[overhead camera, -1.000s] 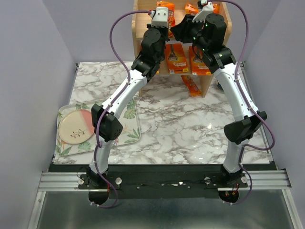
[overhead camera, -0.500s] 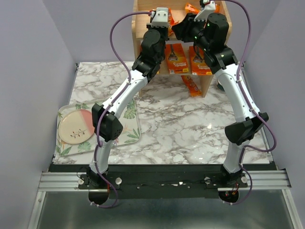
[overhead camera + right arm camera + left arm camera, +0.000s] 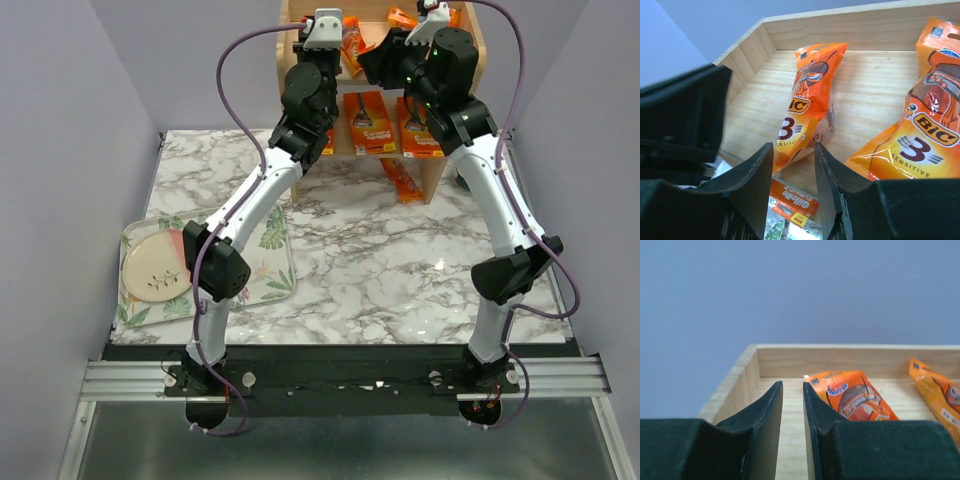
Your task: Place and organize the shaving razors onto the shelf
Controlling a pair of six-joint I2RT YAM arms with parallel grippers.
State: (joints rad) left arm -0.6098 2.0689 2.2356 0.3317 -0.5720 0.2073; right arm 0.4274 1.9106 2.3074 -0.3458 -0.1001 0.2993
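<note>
Across the far side of the white-veined marble table (image 3: 350,260): small two-tier light-wood shelf (image 3: 436,175) with solid side panels, crowded at its top tier by both arms. Risk of shoving or rocking it with two wrists working so close over one narrow tier.

On the lower tier: three wide flat orange razor cards (image 3: 370,122), upright, side by side. Just below, on the table against the shelf's foot: a narrow orange blister pack (image 3: 403,180), not yet shelved. Likely to slide flat after any nudge to the shelf.

On the top tier: a long narrow orange bag pack (image 3: 807,100) and a wider orange bag pack (image 3: 920,135) to its right, both lying askew. Near end of the narrow one close to the front edge, so liable to tip off under a pull or a sideways brush.

Right gripper (image 3: 792,150): fingers partly apart, that narrow pack's near end showing in the gap. Cannot tell whether pinched or merely framed. If pinched only at the crinkly tip, prone to slipping.

Left gripper (image 3: 791,390): fingers a narrow slit apart, holding nothing, just beside the narrow pack. Could snag its corner when backing away.
</note>
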